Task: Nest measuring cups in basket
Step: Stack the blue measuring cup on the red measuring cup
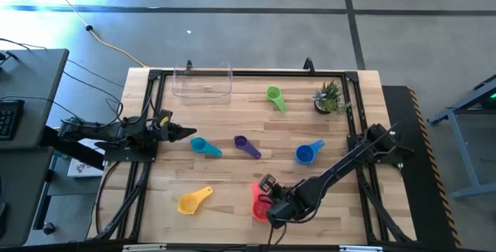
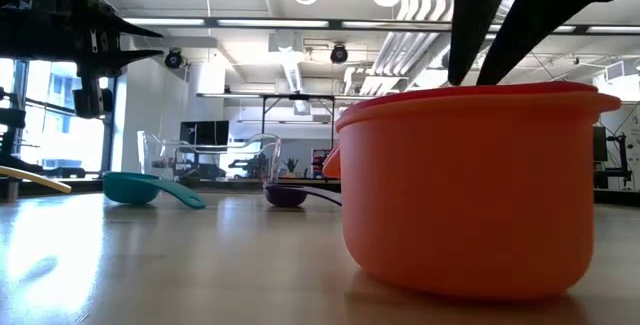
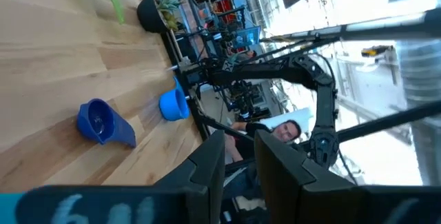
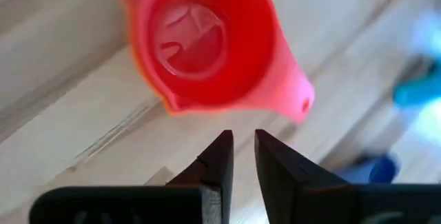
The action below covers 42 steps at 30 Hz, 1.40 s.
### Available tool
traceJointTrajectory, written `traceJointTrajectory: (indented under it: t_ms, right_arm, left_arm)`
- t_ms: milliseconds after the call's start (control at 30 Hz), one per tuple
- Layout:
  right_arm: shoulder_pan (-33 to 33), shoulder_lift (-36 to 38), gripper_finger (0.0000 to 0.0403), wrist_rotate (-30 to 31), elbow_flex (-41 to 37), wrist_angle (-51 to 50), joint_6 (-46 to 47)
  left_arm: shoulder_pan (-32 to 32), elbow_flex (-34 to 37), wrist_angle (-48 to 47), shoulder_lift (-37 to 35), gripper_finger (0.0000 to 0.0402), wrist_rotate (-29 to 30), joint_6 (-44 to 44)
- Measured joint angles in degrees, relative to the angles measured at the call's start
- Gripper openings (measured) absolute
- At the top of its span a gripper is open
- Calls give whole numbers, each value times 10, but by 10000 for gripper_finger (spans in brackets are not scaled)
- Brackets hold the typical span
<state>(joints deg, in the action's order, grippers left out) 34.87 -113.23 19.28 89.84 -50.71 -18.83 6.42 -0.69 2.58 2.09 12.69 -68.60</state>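
A red measuring cup (image 4: 200, 41) sits inside an orange one (image 2: 470, 195) near the table's front edge, only its red rim (image 2: 470, 92) showing above the orange wall. My right gripper (image 4: 242, 141) hangs just above and beside this pair, pointing steeply down. Its fingers stand a narrow gap apart with nothing between them. The clear basket (image 1: 203, 81) stands at the far edge. Green (image 1: 275, 97), teal (image 1: 205, 146), purple (image 1: 247, 146), blue (image 1: 308, 153) and yellow (image 1: 194, 200) cups lie singly on the wood. My left gripper (image 1: 186, 133) waits level at the left edge, fingers slightly apart.
A small potted plant (image 1: 329, 97) stands at the far right, close to the green cup. Black frame rails (image 1: 155, 105) run along the table's sides. A person (image 3: 286, 131) shows in the room beyond the table. Bare wood lies between the cups and the basket.
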Motion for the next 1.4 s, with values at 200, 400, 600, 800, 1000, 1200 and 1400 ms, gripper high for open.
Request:
traceJointTrajectory:
  t_ms: [200, 400, 600, 800, 1000, 1200, 1400]
  right_arm:
    - [-20, 1, 53, -5, 0, -46, 212]
    - [-38, 1, 53, -7, 0, -66, 455]
    - [-53, 1, 53, -9, 0, -99, 708]
    - [-68, 1, 53, -23, 0, -157, 864]
    - [-85, 1, 53, -88, 0, -206, 908]
    - [-94, 20, 53, -103, 1, -240, 906]
    - [-102, 61, 53, -83, 1, -281, 911]
  left_arm:
    - [0, 0, -2, 0, 71, -21, 33]
    - [0, 0, -2, 0, 71, -23, 64]
    - [0, 0, -2, 0, 71, -23, 92]
    - [0, 0, -2, 0, 71, -23, 93]
    - [0, 0, -2, 0, 71, -41, 93]
    - [0, 0, -2, 0, 71, -57, 122]
    - [0, 0, -2, 0, 71, -58, 128]
